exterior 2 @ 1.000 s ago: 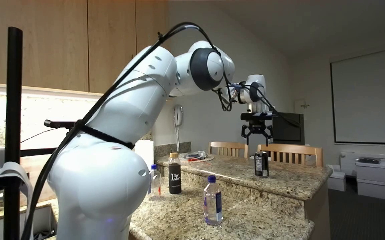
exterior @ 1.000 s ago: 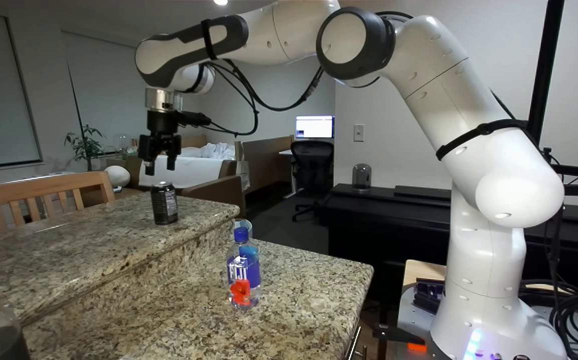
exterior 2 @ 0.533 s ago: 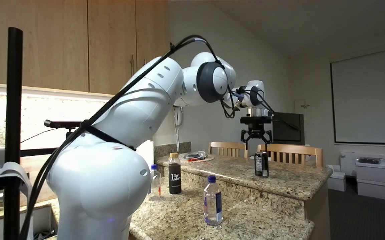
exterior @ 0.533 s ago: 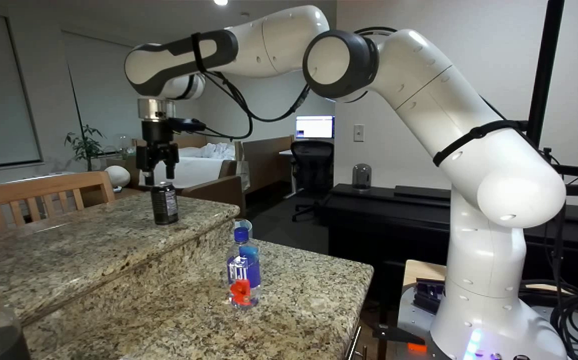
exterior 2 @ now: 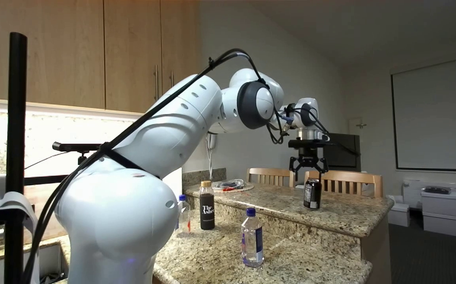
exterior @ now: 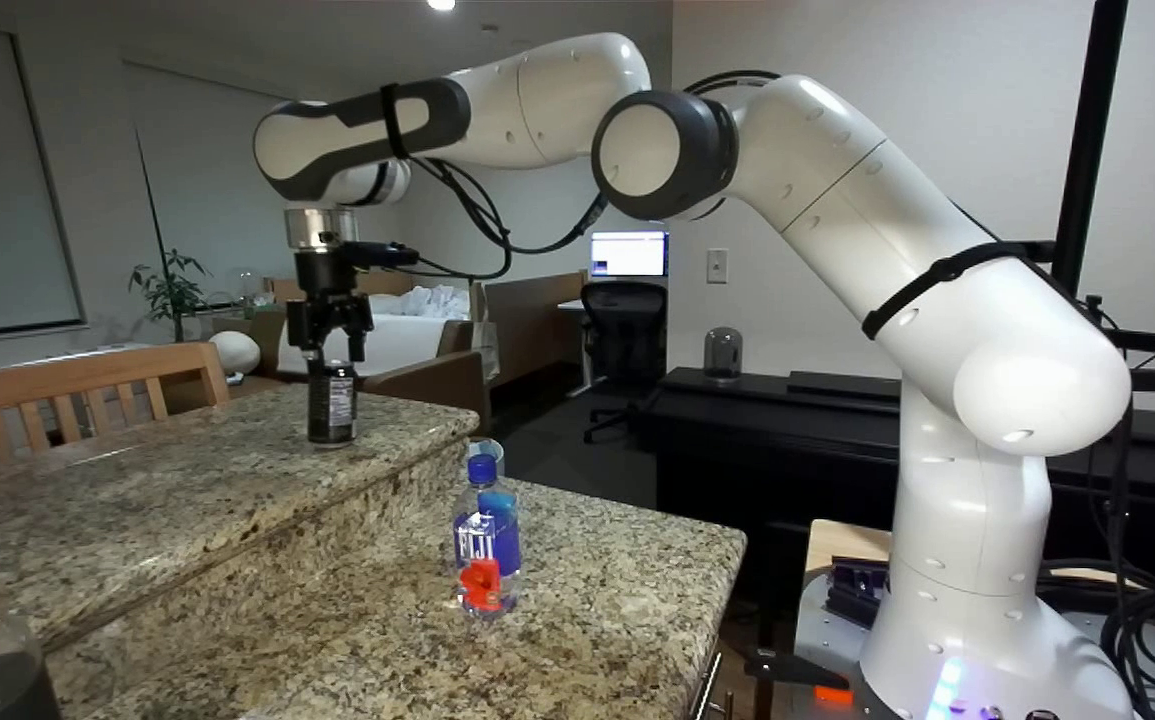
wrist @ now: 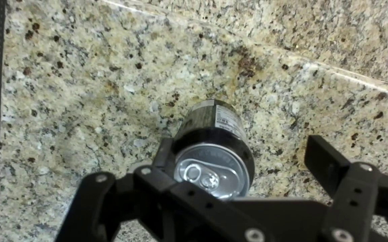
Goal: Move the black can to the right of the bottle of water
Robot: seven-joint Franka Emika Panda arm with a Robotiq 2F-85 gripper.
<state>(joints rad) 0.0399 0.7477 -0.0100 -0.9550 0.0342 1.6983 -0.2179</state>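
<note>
The black can (exterior: pixel 333 408) stands on the raised granite counter, also in view in an exterior view (exterior 2: pixel 312 194), where it leans very slightly. My gripper (exterior: pixel 337 358) is open around the can's top in both exterior views (exterior 2: pixel 308 177). In the wrist view, the can (wrist: pixel 210 134) sits between the open jaws (wrist: pixel 241 151), against or very close to the left finger. A wide gap separates it from the right finger. Part of its lid is hidden by the left finger linkage. The bottle of water (exterior: pixel 485 550), blue-capped, stands upright on the lower counter, also in an exterior view (exterior 2: pixel 252 242).
A dark bottle with a wooden cap (exterior 2: pixel 207 205) and another blue-capped bottle (exterior 2: pixel 183 215) stand on the lower counter. A plate with items (exterior 2: pixel 231 185) lies on the raised counter (exterior: pixel 187 460). Wooden chairs (exterior 2: pixel 346 177) stand behind it.
My gripper has moved down, then slightly sideways, so its fingertips are now at the can's top. The can has shifted and tilted slightly. The bottle has not moved.
</note>
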